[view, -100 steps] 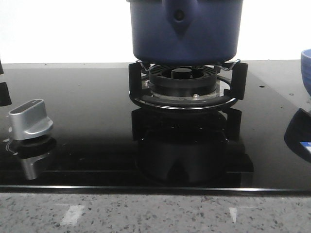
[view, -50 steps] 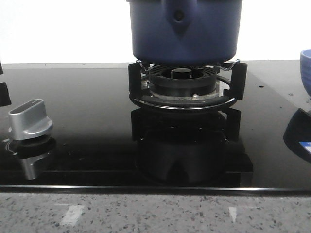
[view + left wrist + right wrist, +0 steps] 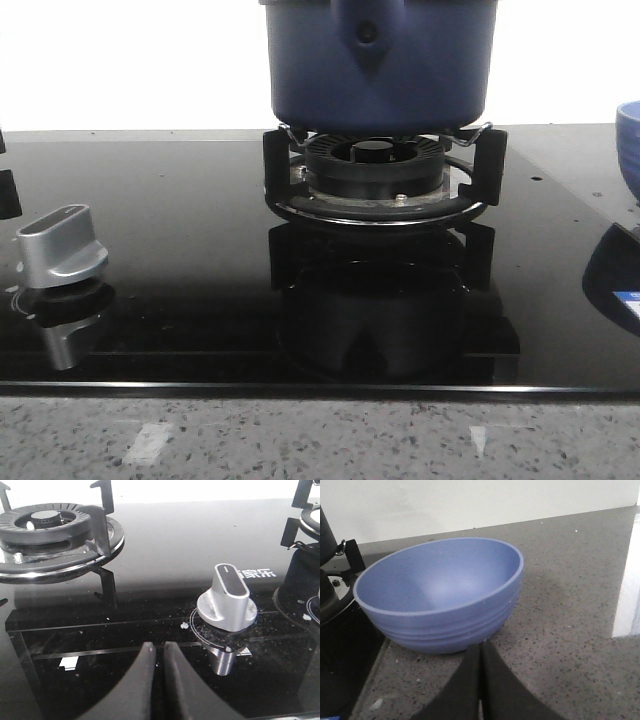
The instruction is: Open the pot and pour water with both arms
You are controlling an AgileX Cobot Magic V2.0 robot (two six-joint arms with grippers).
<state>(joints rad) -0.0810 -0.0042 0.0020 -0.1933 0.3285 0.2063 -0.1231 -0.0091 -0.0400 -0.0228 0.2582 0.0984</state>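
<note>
The dark navy-blue pot [image 3: 380,65] stands on the burner grate [image 3: 385,185] at the middle back of the front view; its top is cut off, so no lid shows. A sliver of it shows in the right wrist view [image 3: 326,537]. My left gripper [image 3: 158,650] is shut and empty, low over the black glass hob near a silver knob [image 3: 227,605]. My right gripper [image 3: 480,650] is shut and empty, just in front of a lighter blue ribbed bowl [image 3: 440,595] on the stone counter. Neither gripper shows in the front view.
A second, bare burner [image 3: 50,530] lies beyond the left gripper. The silver knob [image 3: 62,245] sits at the hob's left in the front view. The bowl's edge [image 3: 630,140] shows at far right. A white wall edge [image 3: 627,580] stands beside the counter.
</note>
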